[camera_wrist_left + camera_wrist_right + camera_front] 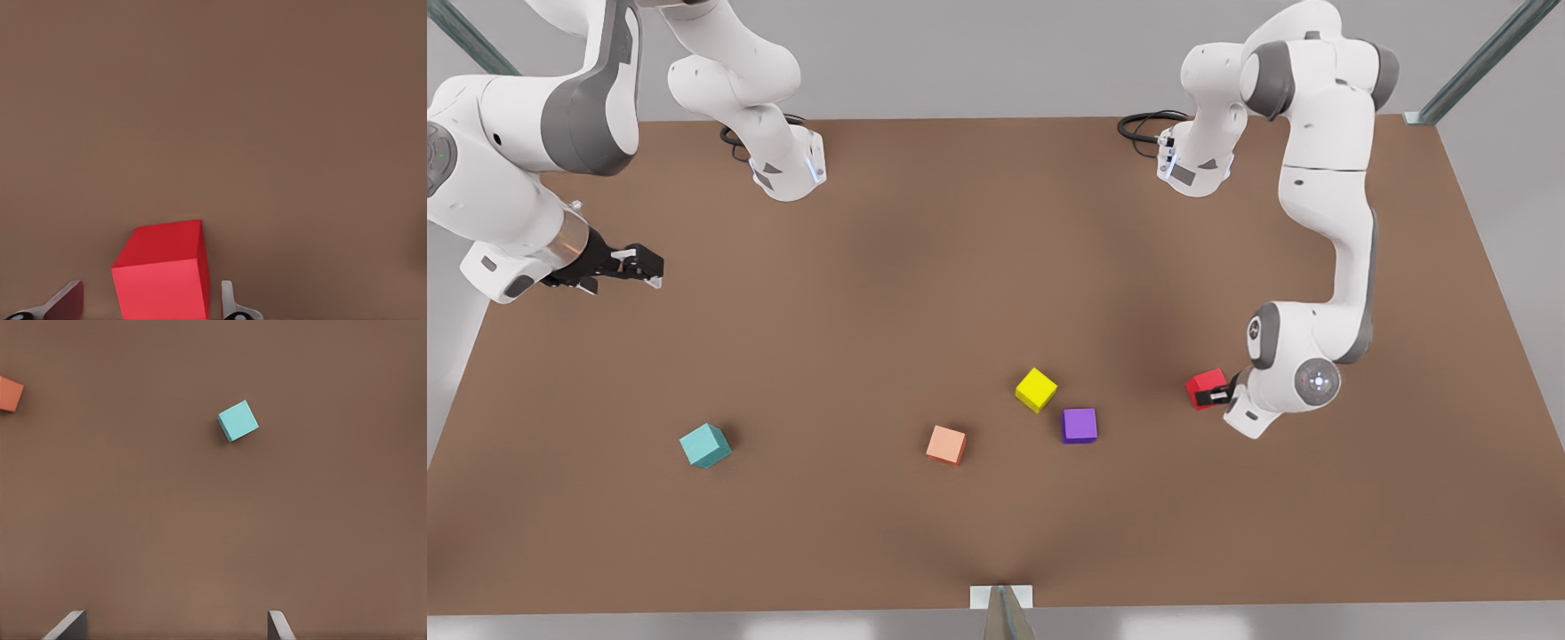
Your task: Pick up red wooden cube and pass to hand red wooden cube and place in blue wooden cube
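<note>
Brown tabletop (925,267): red wooden cube (163,273) between left claw (150,308) fingers (gaps visible).

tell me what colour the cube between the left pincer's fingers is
Bright red, a small matte wooden cube; the left wrist view shows it best.

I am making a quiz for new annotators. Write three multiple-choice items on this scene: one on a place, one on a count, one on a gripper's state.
1. Which cube lies nearest the yellow cube?
A. purple
B. teal
C. red

2. How many cubes are on the table?
A. three
B. five
C. seven

3. The left gripper is:
A. high above the table, empty
B. fingers either side of the red wooden cube
C. shut on the purple cube

Answers:
1 A, the purple cube lies just beside it.
2 B, red, yellow, purple, salmon cube and blue wooden cube.
3 B, the left wrist view shows fingers flanking it.
</note>
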